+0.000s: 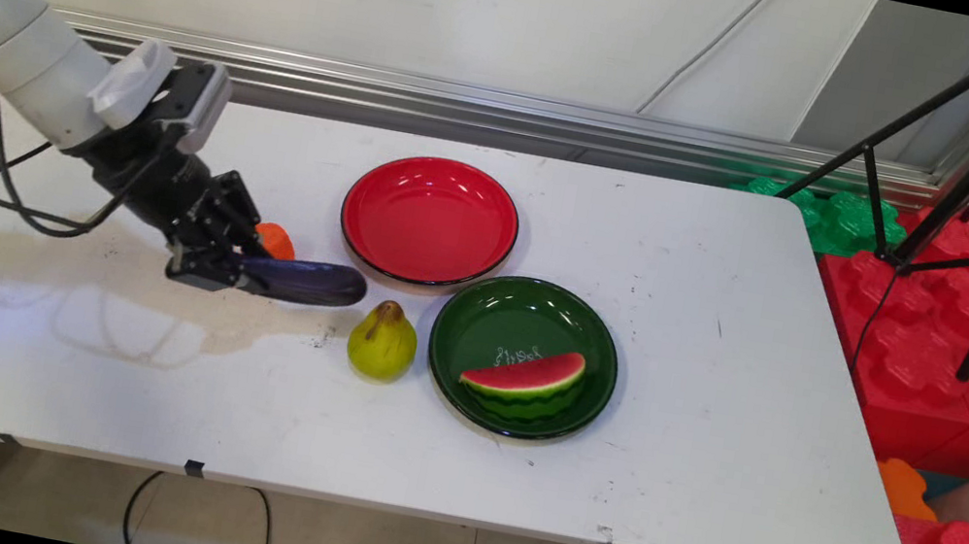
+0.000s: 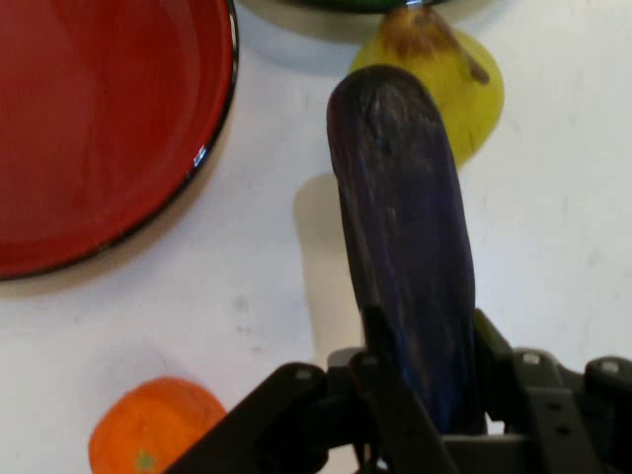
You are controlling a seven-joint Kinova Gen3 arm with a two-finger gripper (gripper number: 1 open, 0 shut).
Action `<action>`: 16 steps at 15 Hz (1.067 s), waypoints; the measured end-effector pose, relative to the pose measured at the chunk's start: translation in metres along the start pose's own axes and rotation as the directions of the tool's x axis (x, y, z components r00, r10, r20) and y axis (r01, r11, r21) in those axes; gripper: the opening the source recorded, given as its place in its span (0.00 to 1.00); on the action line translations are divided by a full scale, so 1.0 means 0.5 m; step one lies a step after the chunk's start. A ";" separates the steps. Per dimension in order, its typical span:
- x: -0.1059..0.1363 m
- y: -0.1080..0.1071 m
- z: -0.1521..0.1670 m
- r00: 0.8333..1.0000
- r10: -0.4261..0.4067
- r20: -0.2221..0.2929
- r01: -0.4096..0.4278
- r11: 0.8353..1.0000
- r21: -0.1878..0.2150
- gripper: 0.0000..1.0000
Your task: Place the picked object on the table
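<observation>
The black gripper [image 1: 222, 265] is clamped on the stem end of a dark purple eggplant [image 1: 306, 281], its two fingers [image 2: 395, 395] pressing the fruit from either side, as the hand view shows. The eggplant sticks straight out ahead of the hand, roughly level, and casts a shadow on the white table [image 1: 724, 371] beneath it, so it seems to be held well clear of the surface. Just past the eggplant's free tip stands a yellow-green pear [image 1: 382, 342], upright with its brown stem on top. Close behind the fingers, on their far side, lies a small orange fruit [image 1: 276, 240], partly hidden by the gripper in the main view. Ahead of the hand and towards the wall sits an empty red plate [image 1: 429, 219]; beyond the pear sits a green plate [image 1: 492, 313] holding a watermelon slice [image 1: 524, 375], the two plates nearly touching at their rims.
</observation>
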 end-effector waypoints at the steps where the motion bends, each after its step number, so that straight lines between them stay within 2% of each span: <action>1: -0.007 0.002 0.000 1.000 0.000 0.007 0.000 1.000 -0.001 0.00; 6: -0.040 0.007 0.020 0.999 0.004 0.045 -0.004 1.000 -0.009 0.00; 12: -0.066 0.009 0.061 0.996 -0.042 0.084 0.043 0.999 -0.008 0.00; 13: -0.068 0.008 0.066 0.995 -0.047 0.086 0.048 0.999 -0.007 1.00; 16: -0.077 0.006 0.074 0.995 -0.051 0.090 0.052 0.999 -0.004 1.00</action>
